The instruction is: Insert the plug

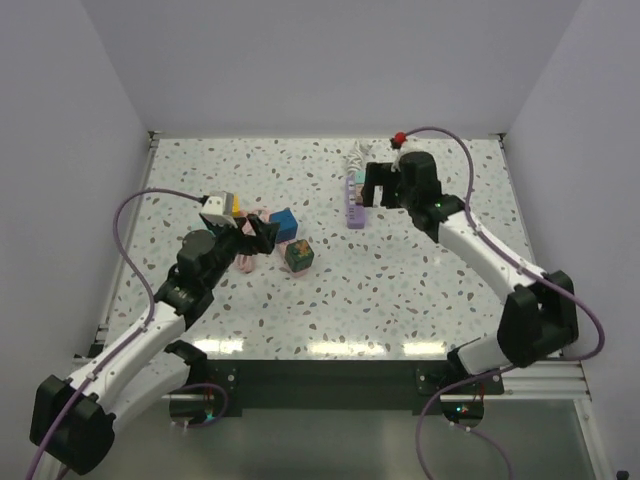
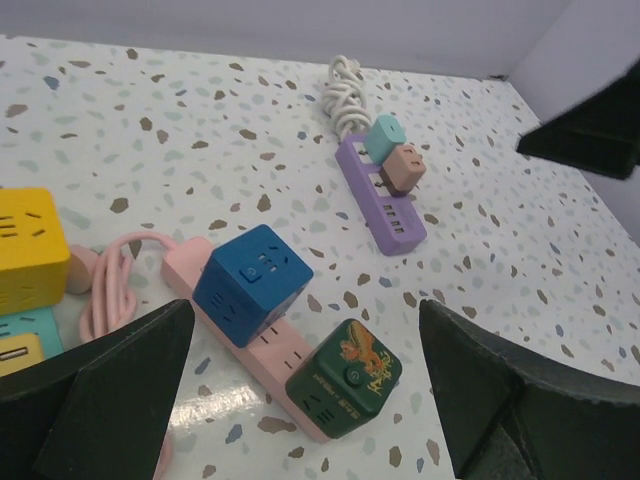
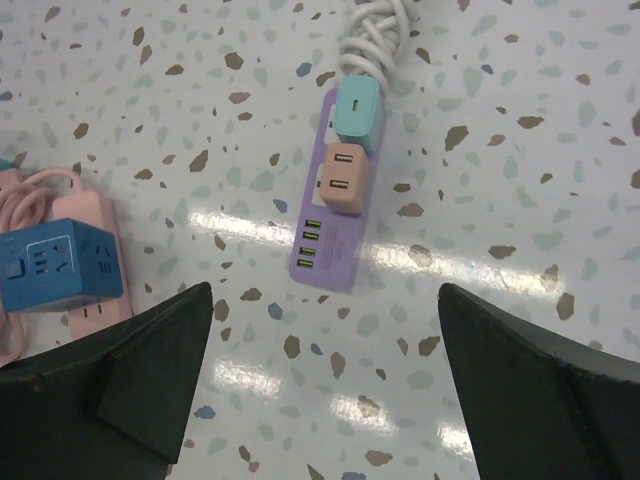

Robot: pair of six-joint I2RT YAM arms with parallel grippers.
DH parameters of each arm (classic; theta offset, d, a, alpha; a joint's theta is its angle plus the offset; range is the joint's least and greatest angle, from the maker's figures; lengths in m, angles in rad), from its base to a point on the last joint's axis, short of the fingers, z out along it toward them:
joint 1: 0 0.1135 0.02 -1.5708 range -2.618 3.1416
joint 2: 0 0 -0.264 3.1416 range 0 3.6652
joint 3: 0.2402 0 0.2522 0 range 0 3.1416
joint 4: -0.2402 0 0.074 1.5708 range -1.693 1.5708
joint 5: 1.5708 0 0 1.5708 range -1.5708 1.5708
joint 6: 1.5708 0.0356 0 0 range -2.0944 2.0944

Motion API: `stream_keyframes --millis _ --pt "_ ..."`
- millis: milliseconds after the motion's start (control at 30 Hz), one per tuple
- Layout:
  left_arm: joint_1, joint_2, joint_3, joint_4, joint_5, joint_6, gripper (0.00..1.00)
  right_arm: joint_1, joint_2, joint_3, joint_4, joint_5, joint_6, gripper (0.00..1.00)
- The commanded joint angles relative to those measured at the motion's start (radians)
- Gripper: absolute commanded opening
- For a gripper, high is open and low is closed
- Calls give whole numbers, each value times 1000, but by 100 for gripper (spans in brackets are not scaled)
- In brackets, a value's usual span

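Note:
A pink power strip [image 2: 265, 352] lies left of centre with a blue cube plug [image 2: 252, 283] on it and a dark green cube plug [image 2: 343, 377] on its near end. My left gripper [image 2: 305, 330] is open above them, holding nothing; in the top view it [image 1: 258, 233] hovers just left of the blue cube [image 1: 287, 224] and green cube [image 1: 299, 256]. A purple power strip [image 3: 330, 250] carries a teal plug [image 3: 358, 110] and a tan plug [image 3: 343, 180]. My right gripper [image 3: 325, 300] is open and empty just right of its plugs, as seen from the top [image 1: 372, 185].
A yellow cube [image 2: 25, 250] sits at the left by the pink strip's coiled pink cord [image 2: 110, 290]. The purple strip's white cord [image 3: 375, 35] is bundled at its far end. White walls [image 1: 70, 150] close the table on three sides.

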Motion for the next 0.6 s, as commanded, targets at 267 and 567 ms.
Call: stream_keyframes --millis 267,567 --pt "6 -80 94 -124 -277 -12 100 1 -477 -457 178 309 55 99" --pt "6 -78 85 -110 -340 33 100 1 -610 -589 232 418 41 99"
